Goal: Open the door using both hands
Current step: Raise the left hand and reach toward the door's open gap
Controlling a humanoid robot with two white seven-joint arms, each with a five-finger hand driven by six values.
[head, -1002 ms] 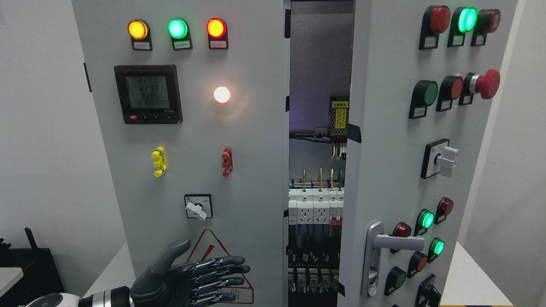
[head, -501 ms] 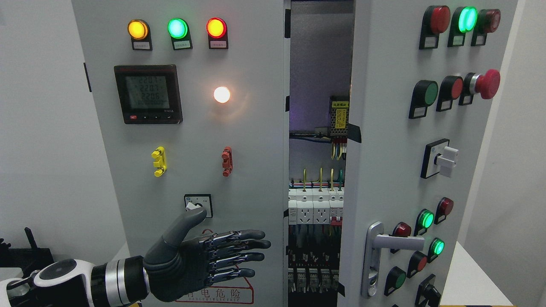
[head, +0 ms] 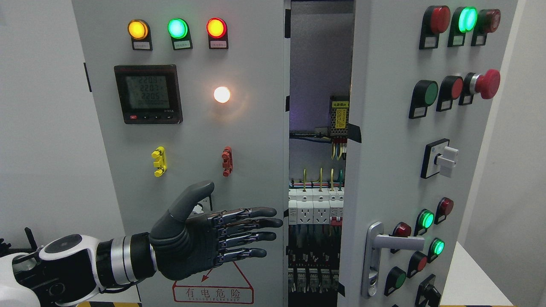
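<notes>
Left hand (head: pixel 204 238), fingers spread and empty, covers left door's (head: pixel 256 140) rotary switch (head: pixel 200 209) beside breakers (head: pixel 313 209).

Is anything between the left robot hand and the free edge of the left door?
Nothing visible. The left robot hand is open in front of the left door, fingertips pointing toward its free edge beside the gap.

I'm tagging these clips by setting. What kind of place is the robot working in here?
Probably an electrical training or test room: a grey control cabinet carries indicator lamps and a digital power meter, and its right door, ajar, shows breakers inside. The left hand reaches towards the gap.
</notes>
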